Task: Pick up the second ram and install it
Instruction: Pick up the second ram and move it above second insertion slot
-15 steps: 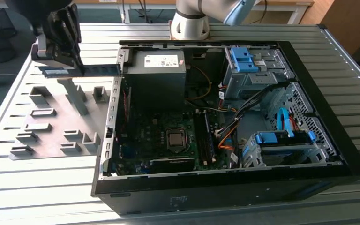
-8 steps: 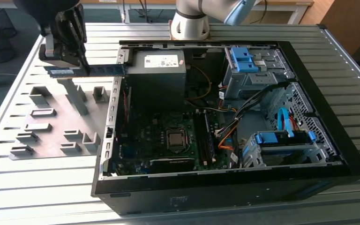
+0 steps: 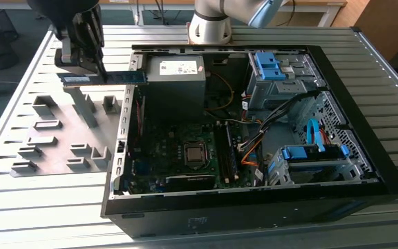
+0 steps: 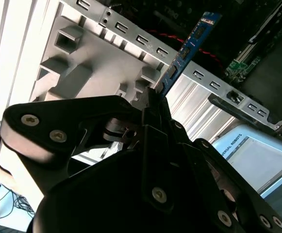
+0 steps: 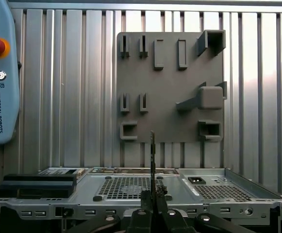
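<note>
The second ram [image 3: 102, 78] hangs level in the air above the grey fixture plate [image 3: 60, 135], close to the back left corner of the open computer case [image 3: 254, 207] in the exterior view. My gripper [image 3: 100, 72] comes down from above and is shut on the stick near its middle. In the second wrist view the ram [image 4: 189, 46] sticks out past the black fingers [image 4: 153, 104] toward the case's back panel. The first wrist view shows the ram [image 5: 152, 155] edge-on, rising from my gripper [image 5: 153, 194].
The motherboard [image 3: 185, 155] with its memory slots [image 3: 230, 153] lies inside the case. Blue drive-bay clips [image 3: 271, 65] and cables fill the case's right side. Grey blocks [image 3: 43, 106] stand on the fixture plate. A teach pendant [image 5: 0, 73] lies on the slatted table.
</note>
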Action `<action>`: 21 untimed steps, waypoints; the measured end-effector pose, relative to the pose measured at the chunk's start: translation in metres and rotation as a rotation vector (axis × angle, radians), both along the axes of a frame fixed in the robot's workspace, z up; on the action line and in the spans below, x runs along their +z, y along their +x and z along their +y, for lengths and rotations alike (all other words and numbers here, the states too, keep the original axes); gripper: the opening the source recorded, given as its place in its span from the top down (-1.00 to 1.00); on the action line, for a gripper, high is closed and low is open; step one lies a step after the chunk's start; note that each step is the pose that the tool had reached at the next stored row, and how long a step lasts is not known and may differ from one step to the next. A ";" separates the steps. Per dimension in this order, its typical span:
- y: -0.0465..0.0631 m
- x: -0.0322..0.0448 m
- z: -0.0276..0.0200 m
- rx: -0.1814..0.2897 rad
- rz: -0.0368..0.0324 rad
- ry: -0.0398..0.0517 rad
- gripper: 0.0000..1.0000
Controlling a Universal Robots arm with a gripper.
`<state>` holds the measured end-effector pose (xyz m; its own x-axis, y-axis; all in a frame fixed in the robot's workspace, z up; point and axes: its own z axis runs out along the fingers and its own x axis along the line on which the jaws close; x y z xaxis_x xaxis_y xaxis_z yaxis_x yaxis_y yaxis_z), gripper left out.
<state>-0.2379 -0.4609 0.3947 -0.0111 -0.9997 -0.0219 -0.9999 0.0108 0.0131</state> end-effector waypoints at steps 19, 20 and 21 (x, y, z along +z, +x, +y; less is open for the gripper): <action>0.037 0.0000 0.0000 0.000 0.0000 0.0000 0.72; 0.039 0.0000 0.0000 0.000 0.0000 0.0000 0.72; 0.041 0.0000 0.0000 0.000 0.0000 0.0000 0.72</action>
<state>-0.1973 -0.4609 0.3947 -0.0112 -0.9997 -0.0219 -0.9999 0.0109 0.0132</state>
